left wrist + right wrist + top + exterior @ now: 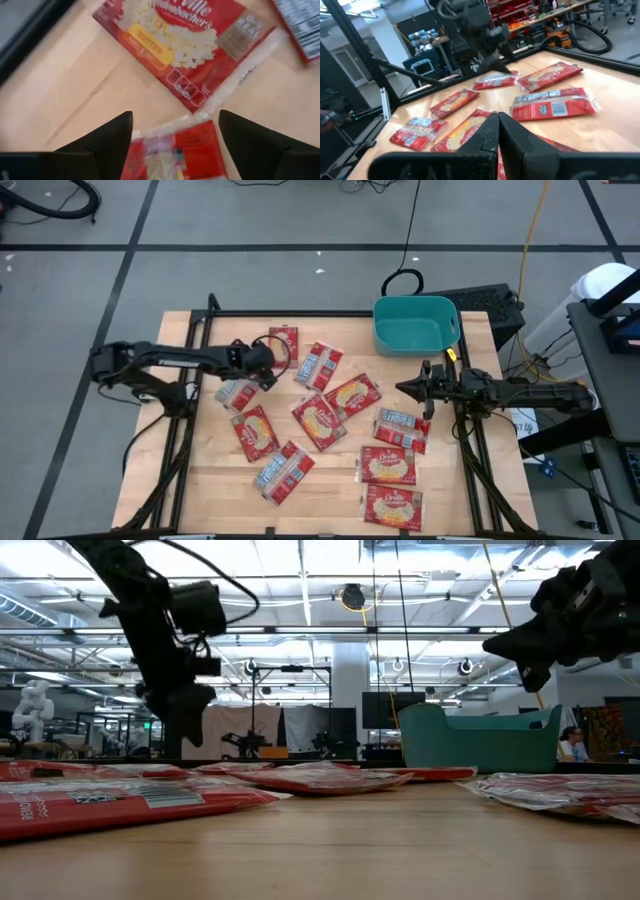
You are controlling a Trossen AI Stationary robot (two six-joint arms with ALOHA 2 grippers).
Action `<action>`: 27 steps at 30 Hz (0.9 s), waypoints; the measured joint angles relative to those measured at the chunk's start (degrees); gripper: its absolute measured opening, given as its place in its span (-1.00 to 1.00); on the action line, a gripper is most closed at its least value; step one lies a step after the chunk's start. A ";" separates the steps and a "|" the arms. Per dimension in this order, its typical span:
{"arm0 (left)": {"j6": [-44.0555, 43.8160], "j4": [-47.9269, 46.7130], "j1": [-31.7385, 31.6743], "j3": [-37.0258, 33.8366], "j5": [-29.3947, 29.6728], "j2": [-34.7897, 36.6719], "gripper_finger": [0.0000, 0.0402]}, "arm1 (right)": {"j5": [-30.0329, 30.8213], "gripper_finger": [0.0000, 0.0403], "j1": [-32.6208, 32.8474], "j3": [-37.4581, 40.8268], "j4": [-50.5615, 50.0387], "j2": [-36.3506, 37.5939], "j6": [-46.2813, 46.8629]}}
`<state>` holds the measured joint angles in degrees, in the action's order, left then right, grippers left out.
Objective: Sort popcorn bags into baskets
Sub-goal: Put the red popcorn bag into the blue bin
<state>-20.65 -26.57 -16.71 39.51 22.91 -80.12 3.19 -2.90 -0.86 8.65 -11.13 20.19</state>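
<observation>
The table (205, 480) is made of light wood, and red popcorn bags (320, 418) lie flat all over it. Some bags show the yellow popcorn picture. Others show the grey-white label side. None of them is in the teal basket (416, 324), which stands at the far right corner of the table.

The left gripper (268, 368) hangs over the far left part of the table. Its jaws are spread wide and hold nothing. In the left wrist view, the two dark fingers (107, 142) stand apart, one on each side of a red bag with a label (175, 155). That bag lies just under them on the wood. The fingers do not touch it. Right past it lies another bag, the butter popcorn bag (185, 47), with its picture side up.

The right gripper (405, 389) is at the right side of the table, near the basket. It sits above the table, just beside the bags on that side. Its jaws are clenched tight together with nothing between them.
</observation>
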 joint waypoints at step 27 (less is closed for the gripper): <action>5.42 15.12 -7.07 0.17 -10.91 -12.41 -0.09 | 0.16 -1.00 0.00 0.00 13.81 -12.86 3.71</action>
<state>-15.24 -11.44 -23.77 39.68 12.01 -92.53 3.36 -2.90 -0.86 22.46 -23.99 23.90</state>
